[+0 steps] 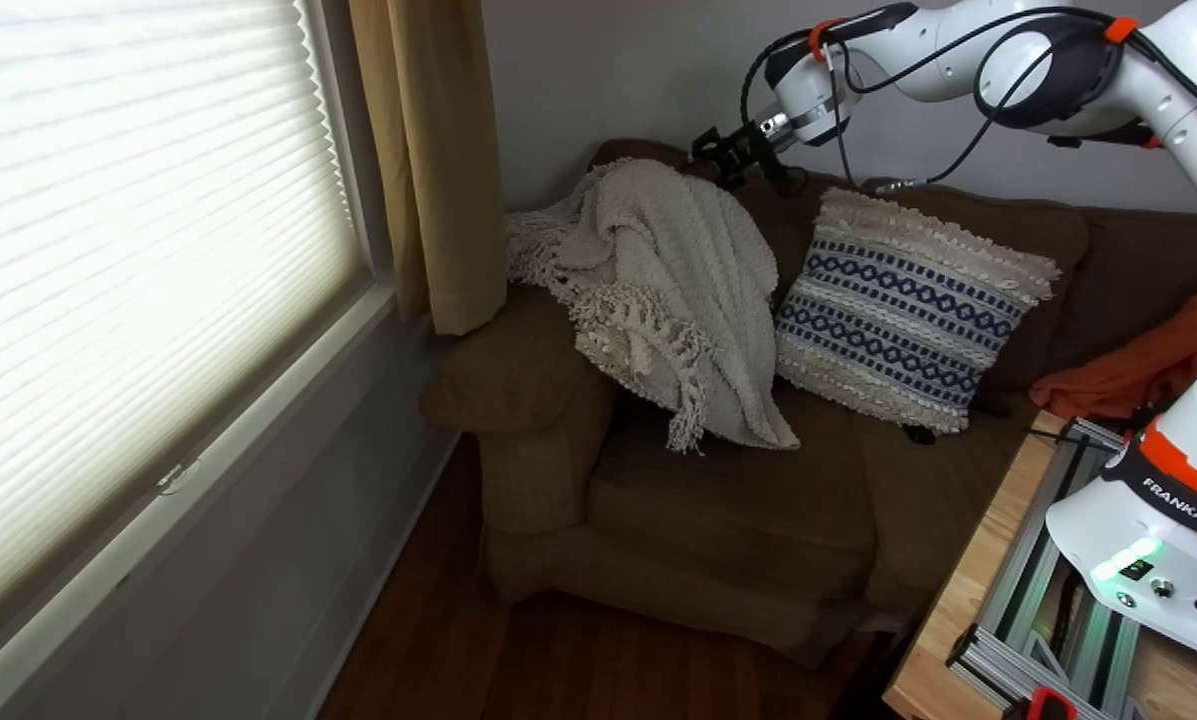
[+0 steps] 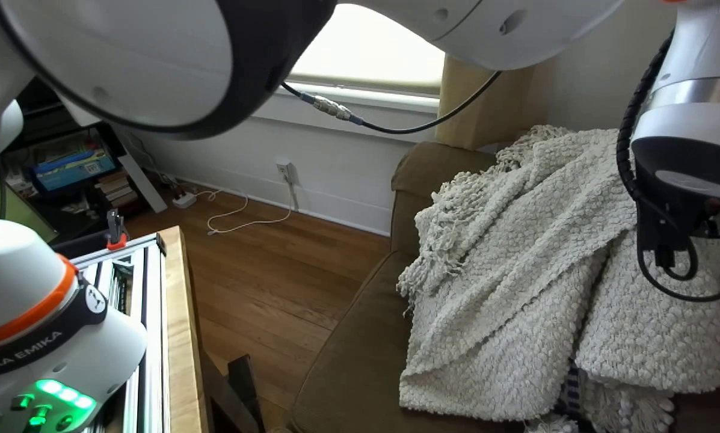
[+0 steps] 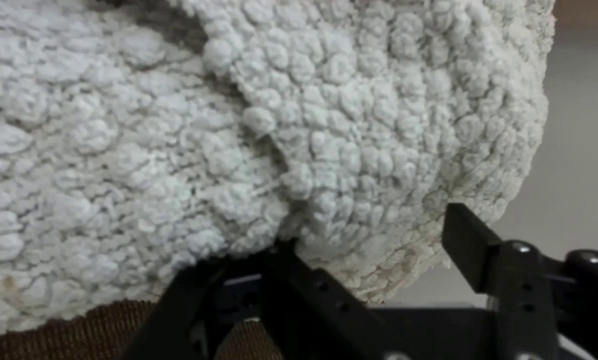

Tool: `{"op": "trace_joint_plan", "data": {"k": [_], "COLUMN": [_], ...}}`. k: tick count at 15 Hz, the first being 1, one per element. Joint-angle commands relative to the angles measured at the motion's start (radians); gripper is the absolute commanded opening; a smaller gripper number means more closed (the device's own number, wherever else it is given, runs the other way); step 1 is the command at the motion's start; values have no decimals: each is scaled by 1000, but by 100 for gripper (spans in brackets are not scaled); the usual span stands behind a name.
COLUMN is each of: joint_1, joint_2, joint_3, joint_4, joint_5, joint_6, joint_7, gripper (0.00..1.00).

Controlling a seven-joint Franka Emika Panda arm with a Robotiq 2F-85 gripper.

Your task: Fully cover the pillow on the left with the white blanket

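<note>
Exterior views, both: the white blanket lies in folds over the end of the brown sofa by the armrest. Beneath it lies the covered pillow, mostly hidden; in an exterior view a narrow navy-and-white sliver shows between two flaps. The gripper is at the blanket's crest, near the sofa back; in the wrist view its fingers stand apart, blanket visible between them. Whether either finger touches the knit cannot be told. Just beside the blanket, the second pillow leans with its stripes in plain sight. Farther out: orange cloth, tan curtain, window blind, and wooden table bearing the robot arm.
</note>
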Motion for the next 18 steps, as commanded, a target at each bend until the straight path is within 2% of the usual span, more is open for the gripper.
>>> {"op": "trace_joint_plan", "data": {"k": [1, 5, 7, 13, 18], "joint_1": [-11, 4, 12, 38, 87], "joint_2": [39, -7, -50, -221, -456], "joint_3": [16, -8, -20, -83, -218], "joint_4": [55, 12, -22, -153, -344], "joint_5": [9, -18, -32, -115, -281], "joint_6": [-29, -32, -30, -24, 17], "joint_7": [7, 53, 62, 80, 106], "gripper": [45, 14, 1, 1, 1]}}
